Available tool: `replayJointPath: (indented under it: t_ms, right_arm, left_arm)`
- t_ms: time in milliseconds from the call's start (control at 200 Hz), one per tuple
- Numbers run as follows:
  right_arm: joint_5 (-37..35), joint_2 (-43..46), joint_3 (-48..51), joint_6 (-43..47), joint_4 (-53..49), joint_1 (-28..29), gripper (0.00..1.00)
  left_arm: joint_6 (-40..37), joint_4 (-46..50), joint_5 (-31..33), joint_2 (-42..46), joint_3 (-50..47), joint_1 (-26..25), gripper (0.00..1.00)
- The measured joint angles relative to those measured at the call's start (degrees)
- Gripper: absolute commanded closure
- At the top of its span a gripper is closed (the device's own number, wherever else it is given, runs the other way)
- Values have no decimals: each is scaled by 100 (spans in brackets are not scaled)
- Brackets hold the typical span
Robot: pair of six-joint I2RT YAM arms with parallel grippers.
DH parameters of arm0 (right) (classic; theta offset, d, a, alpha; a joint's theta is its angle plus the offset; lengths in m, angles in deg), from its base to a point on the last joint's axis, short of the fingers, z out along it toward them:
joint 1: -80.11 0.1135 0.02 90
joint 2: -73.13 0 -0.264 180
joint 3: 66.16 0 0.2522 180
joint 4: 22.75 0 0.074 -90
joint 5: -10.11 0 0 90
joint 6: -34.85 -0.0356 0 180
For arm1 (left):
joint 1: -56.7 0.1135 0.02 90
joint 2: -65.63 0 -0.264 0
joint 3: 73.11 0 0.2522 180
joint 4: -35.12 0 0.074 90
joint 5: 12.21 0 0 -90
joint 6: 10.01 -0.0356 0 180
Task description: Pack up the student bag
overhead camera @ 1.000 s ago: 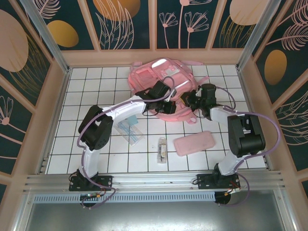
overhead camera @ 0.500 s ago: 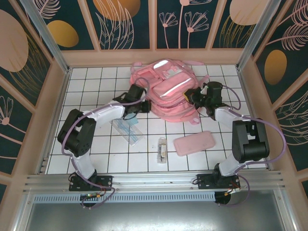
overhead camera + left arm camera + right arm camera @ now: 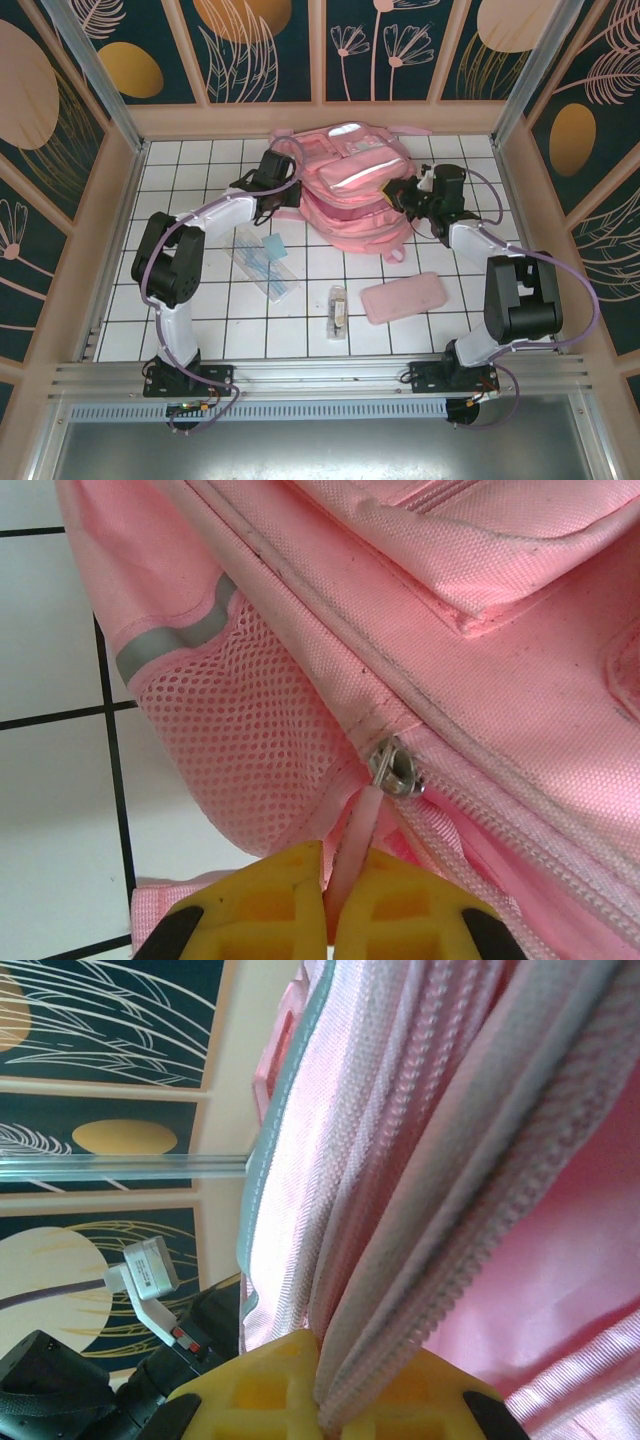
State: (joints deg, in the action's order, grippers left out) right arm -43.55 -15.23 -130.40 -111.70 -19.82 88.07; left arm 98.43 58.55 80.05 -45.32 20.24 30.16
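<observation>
The student bag [image 3: 345, 185], a big pink backpack with shiny strips, lies at the back middle of the tiled table. My left gripper [image 3: 281, 192] is at the bag's left side, shut on the pink zipper pull [image 3: 355, 835] that hangs from the metal slider [image 3: 397, 768]; its yellow fingers [image 3: 265, 905] pinch the tab beside the mesh side pocket [image 3: 240, 730]. At the bag's right side my right gripper [image 3: 405, 196] is shut on the zipper edge of the bag [image 3: 420, 1260], with the fabric running up from between the yellow fingers [image 3: 260, 1390].
A flat pink pencil case [image 3: 402, 297] lies near the front right. A clear packet with blue contents [image 3: 263, 262] and a small clear packet [image 3: 337, 311] lie in front of the bag. Wooden walls ring the table [image 3: 200, 320].
My left gripper has swung from the bag's middle to its left side, drawing the zipper pull along. The right gripper shifted slightly right and back, and the bag stretched between them.
</observation>
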Motion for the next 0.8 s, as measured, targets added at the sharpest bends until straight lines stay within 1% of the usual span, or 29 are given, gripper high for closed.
replayJointPath:
  t_ms: [20,40,60,70,85,95,100,110,115,125,130,135,140,145,155,160,170,180,210,275,335,400,515,630,710,795]
  right_arm:
    - [13,0,-26,26,-17,0,100]
    - [28,0,-59,50,-44,0,92]
    - [44,0,-90,72,-74,0,79]
    - [42,-2,-107,76,-92,2,70]
    - [42,-2,-138,96,-127,2,58]
    - [33,-2,-162,122,-160,0,51]
    - [26,-2,-177,136,-175,-2,49]
    - [17,-2,-201,155,-219,-11,43]
    - [15,-2,-210,173,-227,-13,42]
    - [17,-2,-238,210,-264,-22,38]
    - [17,-2,-247,216,-278,-26,36]
    - [17,-2,-256,221,-291,-31,34]
    - [13,-2,-271,238,-317,-37,31]
    - [9,-2,-293,262,-350,-46,29]
    - [9,-2,-315,278,-380,-50,27]
    - [9,-2,-334,289,-409,-52,25]
    - [0,-2,-361,326,-444,-59,16]
    - [-7,-2,-380,361,-479,-66,13]
    - [-37,-2,-461,463,-629,-76,10]
    - [-157,22,-586,721,-1014,-81,6]
    - [-387,131,-643,1014,-1521,-81,4]
    - [-817,382,-643,1294,-2144,-81,1]
    - [-1923,1095,-643,1639,-3265,-24,1]
    - [-2883,1757,-669,1729,-4376,107,1]
    - [-3213,1947,-673,1650,-5071,153,1]
    - [-3346,2072,-518,1425,-5578,208,1]
  left_arm:
    - [2,-7,-20,28,-26,0,84]
    - [0,-9,-37,63,-59,2,73]
    - [13,-9,-37,98,-87,4,64]
    - [26,0,-26,120,-107,9,58]
    - [63,2,20,151,-136,20,50]
    - [79,9,46,168,-151,31,45]
    - [92,17,63,188,-166,44,43]
    - [118,22,68,210,-186,61,35]
    - [138,24,81,225,-205,85,31]
    - [151,28,92,245,-223,111,25]
    - [166,39,96,267,-240,138,21]
    - [181,44,94,280,-249,151,13]
    - [197,44,90,293,-260,164,7]
    - [210,44,90,304,-269,179,4]
    - [243,48,94,330,-299,229,2]
    - [249,48,94,341,-310,245,2]
    - [286,52,85,378,-339,293,1]
    - [330,50,81,411,-374,341,1]
    - [435,42,63,507,-463,448,1]
    - [688,-94,-50,745,-758,649,1]
    - [962,-313,-234,1027,-1128,691,1]
    - [1248,-568,-522,1322,-1513,590,1]
    - [1652,-1032,-925,1517,-1816,179,1]
    - [1895,-1467,-1095,1517,-1871,-249,1]
    - [2022,-1786,-1180,1517,-1950,-437,1]
    - [2090,-2024,-1209,1517,-2050,-457,1]
